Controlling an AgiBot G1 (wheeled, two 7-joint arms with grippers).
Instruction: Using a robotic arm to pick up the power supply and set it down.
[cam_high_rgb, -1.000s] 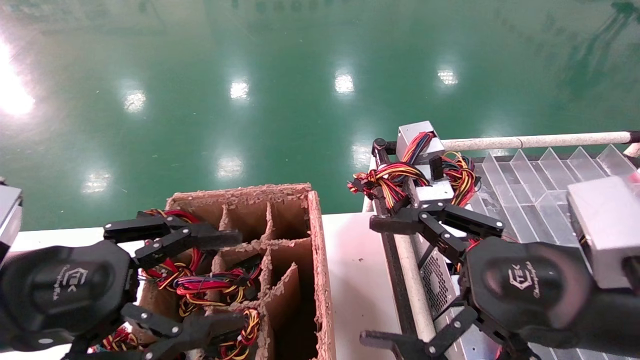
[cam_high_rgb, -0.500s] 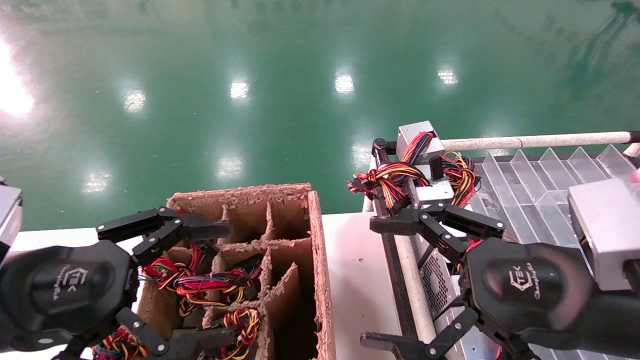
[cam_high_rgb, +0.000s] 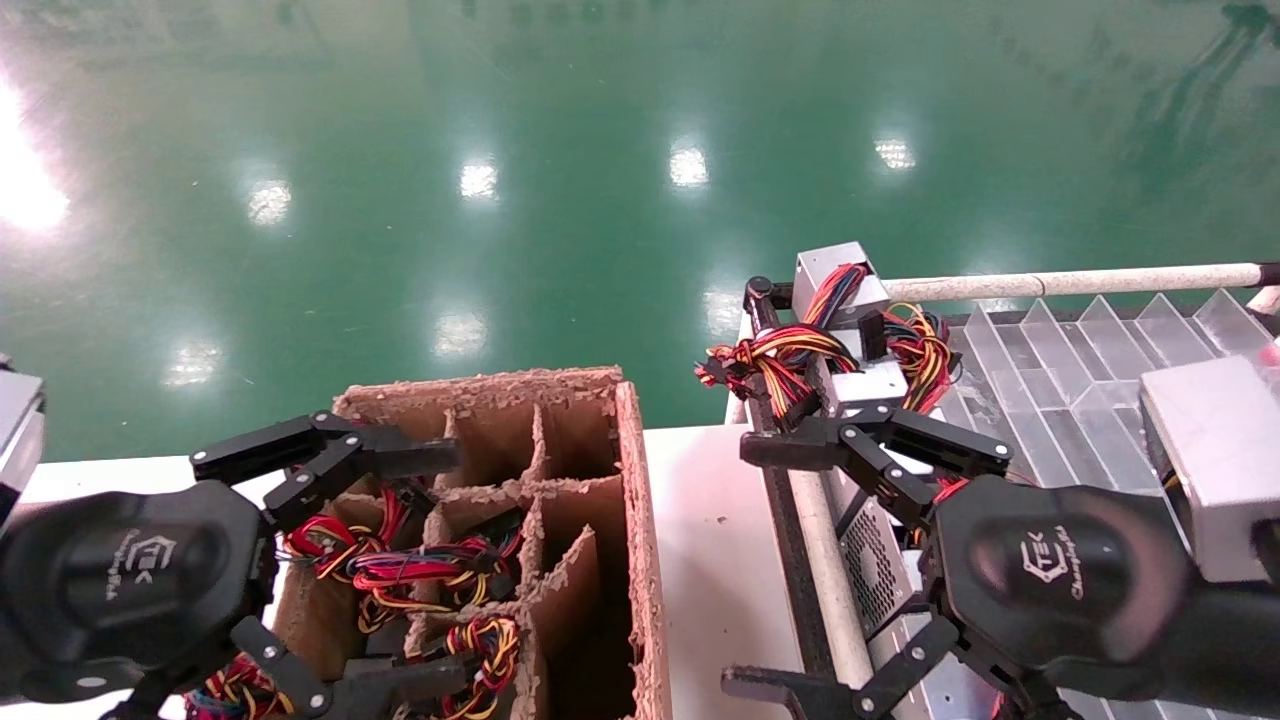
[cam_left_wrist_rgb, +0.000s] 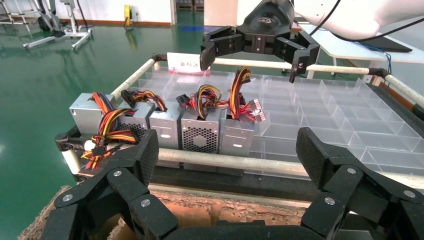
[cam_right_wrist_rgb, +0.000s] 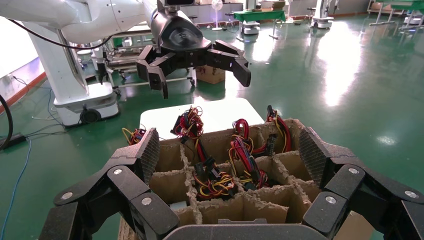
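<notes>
Several silver-grey power supplies (cam_left_wrist_rgb: 200, 132) with red-yellow-black wire bundles stand in a row along the edge of the clear divided tray (cam_high_rgb: 1080, 370); the head view shows them at the tray's left edge (cam_high_rgb: 858, 385). More wire bundles (cam_high_rgb: 420, 570) stick out of the cells of a cardboard box (cam_high_rgb: 630, 480). My left gripper (cam_high_rgb: 460, 565) hovers open over that box, holding nothing; its own view (cam_left_wrist_rgb: 227, 150) looks across to the tray. My right gripper (cam_high_rgb: 735, 565) hovers open and empty over the near end of the row; its own view (cam_right_wrist_rgb: 227, 150) faces the box (cam_right_wrist_rgb: 235, 200).
A white table (cam_high_rgb: 710, 560) lies between box and tray. A pale metal rail (cam_high_rgb: 1060, 283) frames the tray's far side and another (cam_left_wrist_rgb: 225, 160) its box side. Green floor lies beyond. Each wrist view shows the other gripper farther off (cam_left_wrist_rgb: 255, 42) (cam_right_wrist_rgb: 192, 57).
My left gripper's fingers have spread wider and it has drawn back slightly over the box. The right gripper has barely shifted.
</notes>
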